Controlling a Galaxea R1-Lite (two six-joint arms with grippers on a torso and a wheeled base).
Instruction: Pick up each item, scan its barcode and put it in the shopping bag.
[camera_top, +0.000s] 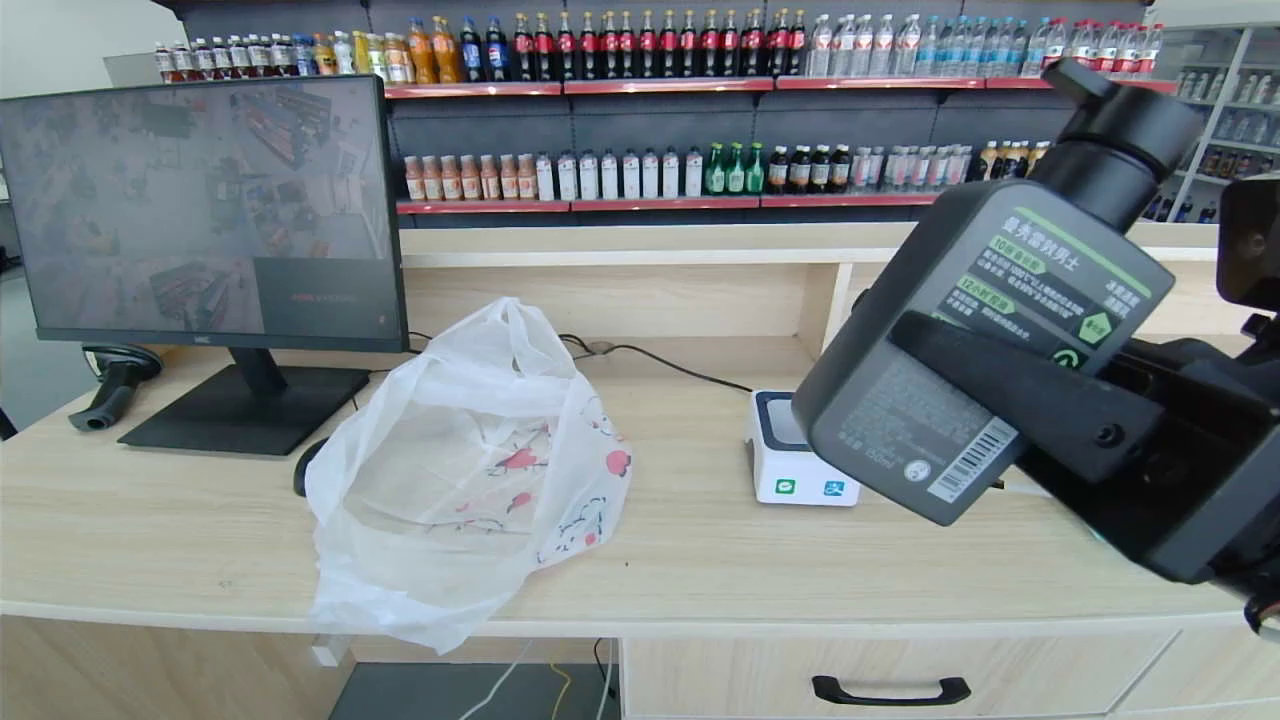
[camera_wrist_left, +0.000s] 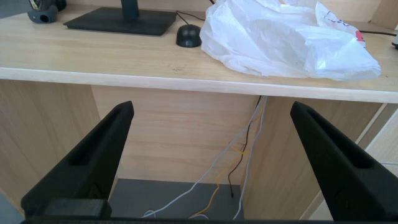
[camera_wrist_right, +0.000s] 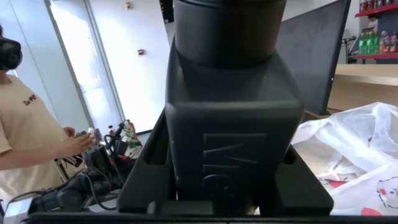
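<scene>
A dark grey bottle (camera_top: 985, 340) with a black cap and a barcode label is held up in the air, tilted, above the white barcode scanner (camera_top: 795, 462) on the counter. My right gripper (camera_top: 1010, 385) is shut on the bottle (camera_wrist_right: 233, 124). The white shopping bag (camera_top: 470, 470) with a red flower print lies crumpled in the middle of the counter, left of the scanner, and its edge shows as the bag (camera_wrist_right: 360, 149). My left gripper (camera_wrist_left: 208, 162) hangs open below the counter's front edge, with the bag (camera_wrist_left: 286, 37) up on the counter above it.
A monitor (camera_top: 200, 210) on a stand is at the counter's left, with a handheld scanner (camera_top: 115, 385) beside it and a black mouse (camera_wrist_left: 188, 35) by the bag. Shelves of drinks (camera_top: 700, 110) line the back. Cables (camera_wrist_left: 239, 162) hang under the counter.
</scene>
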